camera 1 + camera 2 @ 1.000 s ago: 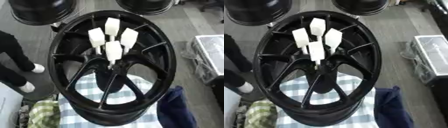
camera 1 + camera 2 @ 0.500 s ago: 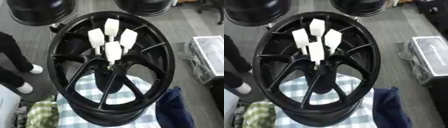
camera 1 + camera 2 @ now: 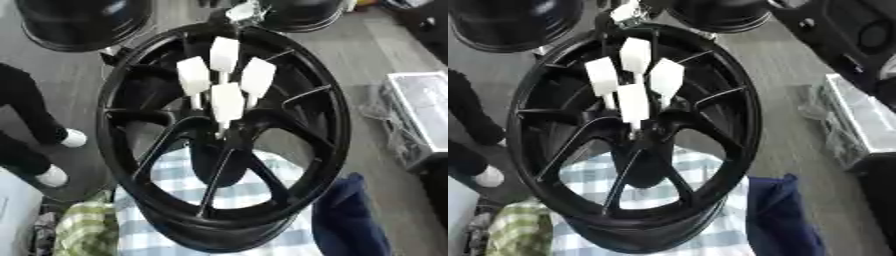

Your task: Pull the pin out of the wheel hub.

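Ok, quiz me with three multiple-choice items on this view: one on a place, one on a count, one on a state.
1. Where do the white pins sit?
A. at the wheel's hub
B. on the floor
C. on the checked cloth

2. How many white pins show?
A. two
B. four
C. six

3. What is the state of the pins?
A. all pulled and laid aside
B. standing in the hub
C. held by a robot hand

Answers:
1 A: the white pins cluster where the spokes of the black wheel meet.
2 B: four white heads show.
3 B: they stand up from the hub, and the robot hand in view holds none of them.
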### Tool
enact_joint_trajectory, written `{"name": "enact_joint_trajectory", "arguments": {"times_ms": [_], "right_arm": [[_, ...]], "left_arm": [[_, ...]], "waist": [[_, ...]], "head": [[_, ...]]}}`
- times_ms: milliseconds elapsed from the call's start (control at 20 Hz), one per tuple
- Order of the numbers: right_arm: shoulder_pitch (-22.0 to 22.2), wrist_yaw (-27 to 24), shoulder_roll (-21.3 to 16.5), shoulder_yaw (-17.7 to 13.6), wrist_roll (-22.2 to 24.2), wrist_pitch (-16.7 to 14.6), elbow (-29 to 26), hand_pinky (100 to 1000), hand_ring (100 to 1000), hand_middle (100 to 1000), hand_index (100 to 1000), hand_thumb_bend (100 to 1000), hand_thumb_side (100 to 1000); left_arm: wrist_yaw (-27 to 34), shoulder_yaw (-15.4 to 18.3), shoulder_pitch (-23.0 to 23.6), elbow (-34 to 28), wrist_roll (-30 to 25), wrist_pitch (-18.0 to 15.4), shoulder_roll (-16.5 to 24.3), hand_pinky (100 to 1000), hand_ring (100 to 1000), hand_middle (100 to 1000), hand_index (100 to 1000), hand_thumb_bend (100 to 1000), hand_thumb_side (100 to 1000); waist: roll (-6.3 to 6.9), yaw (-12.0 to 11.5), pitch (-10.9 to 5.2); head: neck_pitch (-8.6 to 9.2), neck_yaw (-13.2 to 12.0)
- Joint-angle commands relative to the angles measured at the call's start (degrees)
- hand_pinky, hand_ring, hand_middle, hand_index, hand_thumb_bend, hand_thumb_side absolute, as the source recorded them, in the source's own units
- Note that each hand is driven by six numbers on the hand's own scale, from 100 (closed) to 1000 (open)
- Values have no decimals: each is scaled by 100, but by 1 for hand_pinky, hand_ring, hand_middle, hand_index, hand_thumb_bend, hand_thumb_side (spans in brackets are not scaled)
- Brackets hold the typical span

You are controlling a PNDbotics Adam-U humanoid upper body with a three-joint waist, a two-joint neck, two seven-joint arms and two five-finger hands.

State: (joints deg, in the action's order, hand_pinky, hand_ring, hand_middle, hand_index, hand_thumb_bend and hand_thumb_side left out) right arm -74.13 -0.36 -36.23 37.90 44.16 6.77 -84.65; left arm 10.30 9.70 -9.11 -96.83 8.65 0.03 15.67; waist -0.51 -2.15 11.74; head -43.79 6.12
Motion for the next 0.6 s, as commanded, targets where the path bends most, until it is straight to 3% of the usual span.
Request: {"name": "enact_joint_trajectory", "arguments": {"times_ms": [50,600], "right_arm": [[-119,110,18,-9,-50,123,-220,850,780,738,842,376,468],[122,381,76,73,18,192,-376,832,747,733,843,443,378]], "left_arm": [[-17,30,-21,-64,-6,-12,180,752,711,713,704,119,791],[-13,28,-16,-56,-16,-10,164,753,712,713,703,118,796]], "waist": [[28,7,-126],[39,22,-61]], "head": [[-33,-58],[-33,-135]]}}
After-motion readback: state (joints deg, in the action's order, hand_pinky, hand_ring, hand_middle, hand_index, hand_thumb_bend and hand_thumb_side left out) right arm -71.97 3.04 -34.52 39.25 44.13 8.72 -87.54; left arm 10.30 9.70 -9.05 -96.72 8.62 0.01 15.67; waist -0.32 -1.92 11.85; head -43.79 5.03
